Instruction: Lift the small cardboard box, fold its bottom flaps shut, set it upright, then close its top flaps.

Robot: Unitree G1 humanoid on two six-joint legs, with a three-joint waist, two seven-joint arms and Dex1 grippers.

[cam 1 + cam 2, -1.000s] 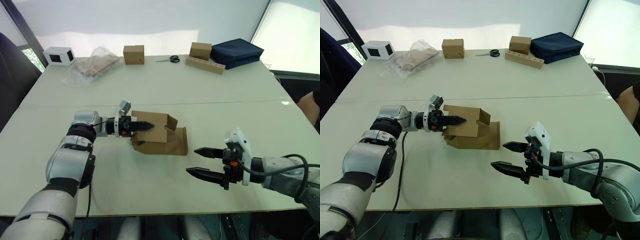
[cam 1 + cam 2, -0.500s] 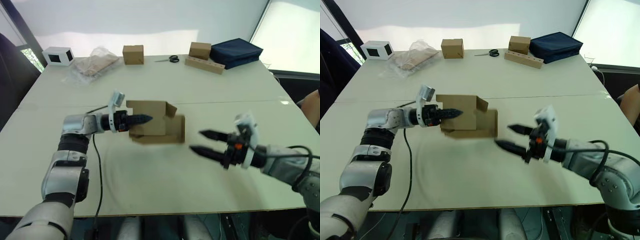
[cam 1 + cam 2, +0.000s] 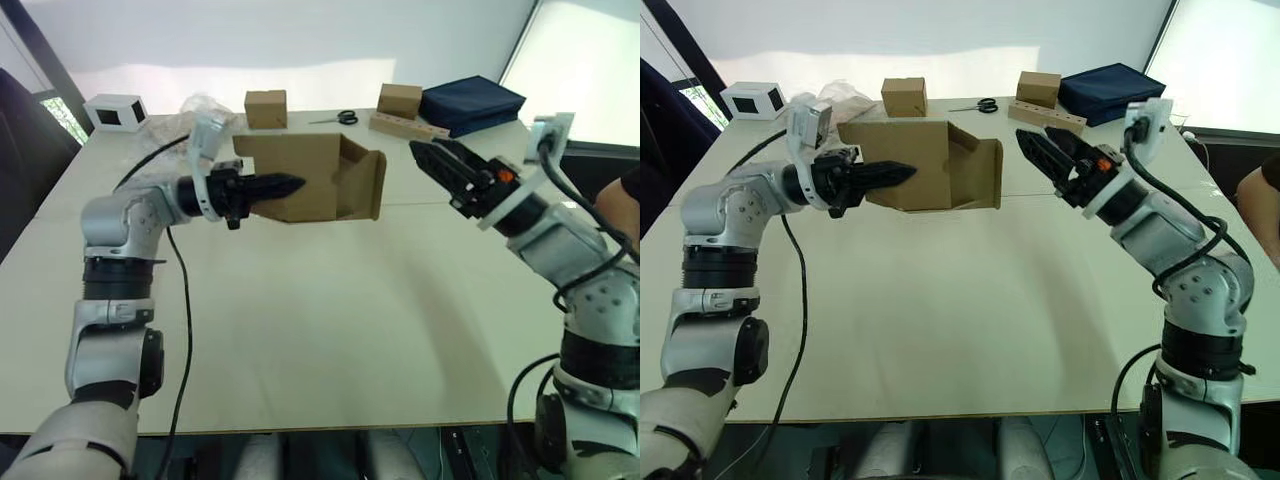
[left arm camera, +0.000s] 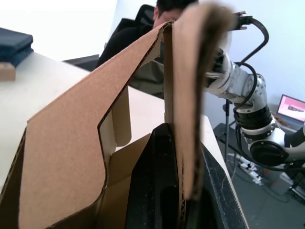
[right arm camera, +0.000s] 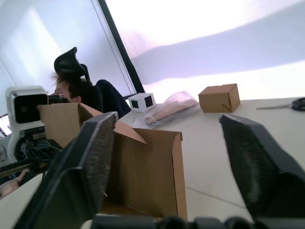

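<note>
The small cardboard box [image 3: 310, 178] is held clear of the bench [image 3: 330, 330], above its middle, lying on its side with one open end facing the robot's right. The left hand [image 3: 262, 187] is clamped on the box: its black fingers [image 4: 159, 191] pinch one cardboard wall between them, one finger inside and one outside, as the left wrist view confirms. The flaps [image 3: 368, 185] at the open right-facing end stand loose and splayed outward; which end is bottom and which is top cannot be told. The right hand [image 3: 445, 168] is raised off the bench just beside that open end, its two fingers spread apart and pointed toward the flaps, holding nothing and not touching the cardboard. Along the far edge of the bench lie a white box [image 3: 117, 110], a clear plastic bag [image 3: 180, 128], a neat brown cube [image 3: 265, 108], a pair of scissors [image 3: 338, 118], a second brown cube [image 3: 400, 100] resting on a flat wooden block [image 3: 410, 128], and a dark blue folded cloth [image 3: 472, 104]. In the left wrist view a person sits in a chair behind the box, partly hidden by it.
</note>
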